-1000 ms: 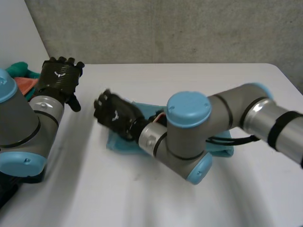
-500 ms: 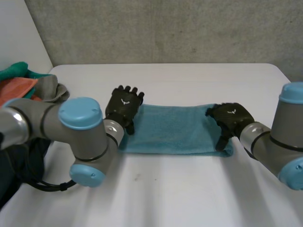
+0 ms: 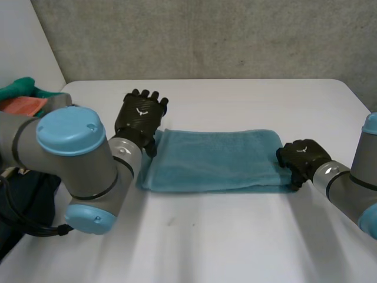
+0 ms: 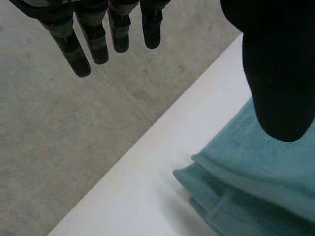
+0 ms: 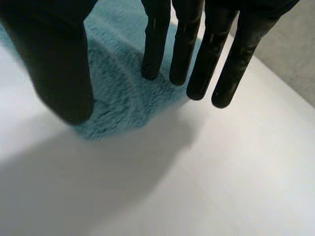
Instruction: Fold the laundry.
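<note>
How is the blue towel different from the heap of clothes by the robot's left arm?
The blue towel lies flat in neat layers; the heap of clothes is bunched up. The towel is one colour; the heap mixes green, orange and grey. The towel has the left hand and the right hand at its ends; the heap has no hand on it. Both are soft cloth.

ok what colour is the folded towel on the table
The towel is plain teal, no pattern; clearest in the head view.
</note>
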{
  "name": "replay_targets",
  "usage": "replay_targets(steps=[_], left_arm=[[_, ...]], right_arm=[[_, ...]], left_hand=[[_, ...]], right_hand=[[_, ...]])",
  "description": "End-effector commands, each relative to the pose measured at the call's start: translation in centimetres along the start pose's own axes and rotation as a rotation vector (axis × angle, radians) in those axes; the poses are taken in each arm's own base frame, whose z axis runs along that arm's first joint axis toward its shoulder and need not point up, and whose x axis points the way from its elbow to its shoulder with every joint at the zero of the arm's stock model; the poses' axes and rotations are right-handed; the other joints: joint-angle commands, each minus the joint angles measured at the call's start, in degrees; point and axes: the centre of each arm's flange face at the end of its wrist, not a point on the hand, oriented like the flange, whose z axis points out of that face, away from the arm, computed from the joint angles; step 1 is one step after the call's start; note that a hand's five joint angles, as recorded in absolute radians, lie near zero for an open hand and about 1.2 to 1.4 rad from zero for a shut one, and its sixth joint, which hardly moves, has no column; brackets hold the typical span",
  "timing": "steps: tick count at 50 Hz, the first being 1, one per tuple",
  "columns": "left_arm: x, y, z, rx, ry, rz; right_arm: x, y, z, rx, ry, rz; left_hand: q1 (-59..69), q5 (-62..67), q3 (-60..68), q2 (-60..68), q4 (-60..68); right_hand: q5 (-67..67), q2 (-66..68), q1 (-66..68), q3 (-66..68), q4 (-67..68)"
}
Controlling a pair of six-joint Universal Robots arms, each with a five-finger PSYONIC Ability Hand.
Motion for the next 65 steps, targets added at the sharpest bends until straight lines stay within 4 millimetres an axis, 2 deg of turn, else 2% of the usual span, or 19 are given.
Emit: replay_targets(steps=[1, 12, 15, 19, 25, 28, 34, 36, 38, 40, 44, 47, 48, 51, 53, 56, 58, 59, 65], left_arm=[[-0.8, 0.1, -0.2, -0.007, -0.015, -0.050], [-0.8, 0.5, -0.1, -0.017, -0.014, -0.059], [-0.7, 0.5, -0.1, -0.017, -0.011, -0.059], [-0.7, 0.7, -0.2, -0.024, -0.009, -0.058], [-0.9, 0.8, -0.2, -0.027, -0.015, -0.058], [-1.3, 0.8, -0.3, -0.033, -0.024, -0.059], [-3.3, 0.8, -0.6, -0.051, -0.063, -0.065], [-3.7, 0.9, -0.6, -0.053, -0.074, -0.069], [-4.4, 0.8, -0.6, -0.052, -0.091, -0.079], [-4.7, 0.8, -0.5, -0.050, -0.100, -0.090], [-5.6, 0.6, -0.5, -0.046, -0.124, -0.129], [-6.4, 0.2, -0.4, -0.034, -0.145, -0.159], [-6.6, 0.2, -0.4, -0.032, -0.149, -0.165], [-6.8, 0.0, -0.3, -0.023, -0.154, -0.181], [-6.8, -0.1, -0.3, -0.023, -0.154, -0.181], [-6.8, -0.1, -0.3, -0.021, -0.151, -0.181], [-6.7, -0.4, -0.3, -0.015, -0.147, -0.181], [-6.7, -0.5, -0.2, -0.010, -0.147, -0.181], [-5.6, -1.7, 0.5, 0.030, -0.116, -0.181]], right_arm=[[-0.6, 0.8, -0.2, -0.005, -0.059, 0.043], [0.0, 0.5, 0.6, 0.048, -0.041, 0.102], [-0.1, 1.1, 1.1, 0.041, -0.042, 0.104], [0.0, 1.5, 2.0, 0.034, -0.035, 0.099], [1.3, 1.3, 2.1, 0.028, -0.003, 0.096], [2.2, 0.4, 1.5, 0.023, 0.015, 0.043], [4.1, -4.4, -0.1, 0.027, 0.114, -0.235], [2.7, -6.2, -0.2, 0.066, 0.108, -0.295], [-1.6, -9.6, -1.1, 0.174, 0.060, -0.401], [-4.4, -11.4, -1.5, 0.245, 0.020, -0.464], [-12.5, -14.1, -3.1, 0.444, -0.142, -0.631], [-16.3, -14.1, -3.9, 0.539, -0.269, -0.680], [-18.8, -13.5, -4.3, 0.589, -0.372, -0.699], [-21.3, -12.0, -4.4, 0.603, -0.478, -0.716], [-22.3, -11.0, -4.2, 0.589, -0.518, -0.712], [-21.7, -11.7, -4.3, 0.583, -0.492, -0.672], [-20.9, -12.5, -4.4, 0.575, -0.470, -0.609], [-20.6, -12.8, -4.4, 0.568, -0.464, -0.567], [-12.1, -16.8, -3.2, 0.499, -0.278, -0.030]], left_hand=[[-1.58, -2.82, -1.96, -1.52, -1.62], [-1.58, -2.82, -1.96, -1.52, -1.62], [-1.58, -2.82, -1.96, -1.52, -1.62], [-1.58, -2.82, -1.96, -1.52, -1.62], [-1.58, -2.82, -1.96, -1.52, -1.62], [-1.58, -2.82, -1.96, -1.52, -1.62], [-1.58, -2.82, -1.96, -1.52, -1.62], [-1.58, -2.82, -1.96, -1.52, -1.62], [-1.58, -2.82, -1.96, -1.52, -1.62], [-1.58, -2.82, -1.96, -1.52, -1.62], [-1.58, -2.82, -1.96, -1.52, -1.62], [-1.58, -2.82, -1.96, -1.52, -1.62], [-1.58, -2.82, -1.96, -1.52, -1.62], [-1.58, -2.82, -1.96, -1.52, -1.62], [-1.58, -2.82, -1.96, -1.52, -1.62], [-1.58, -2.82, -1.96, -1.52, -1.62], [-1.58, -2.82, -1.96, -1.52, -1.62], [-1.58, -2.82, -1.96, -1.52, -1.62], [-1.58, -2.82, -1.96, -1.52, -1.62]], right_hand=[[-13.00, -13.45, -3.88, -14.00, -14.31], [-7.80, -8.25, 1.32, -8.80, -9.11], [-1.24, -1.70, 7.88, -2.24, -2.56], [28.92, 28.47, 38.05, 27.92, 27.61], [29.00, 28.54, 38.12, 28.00, 27.68], [29.00, 28.54, 38.12, 28.00, 27.68], [29.00, 28.54, 38.12, 28.00, 27.68], [29.00, 28.54, 38.12, 28.00, 27.68], [29.00, 28.54, 38.12, 28.00, 27.68], [29.00, 28.54, 38.12, 28.00, 27.68], [29.00, 28.54, 38.12, 28.00, 27.68], [29.00, 28.54, 38.12, 28.00, 27.68], [29.00, 28.54, 38.12, 28.00, 27.68], [29.00, 28.54, 38.12, 28.00, 27.68], [11.86, 11.40, 20.98, 10.86, 10.54], [-25.99, -26.45, -16.87, -26.99, -27.31], [-41.00, -41.46, -31.88, -42.00, -42.32], [-41.00, -41.46, -31.88, -42.00, -42.32], [-41.00, -41.46, -31.88, -42.00, -42.32]])
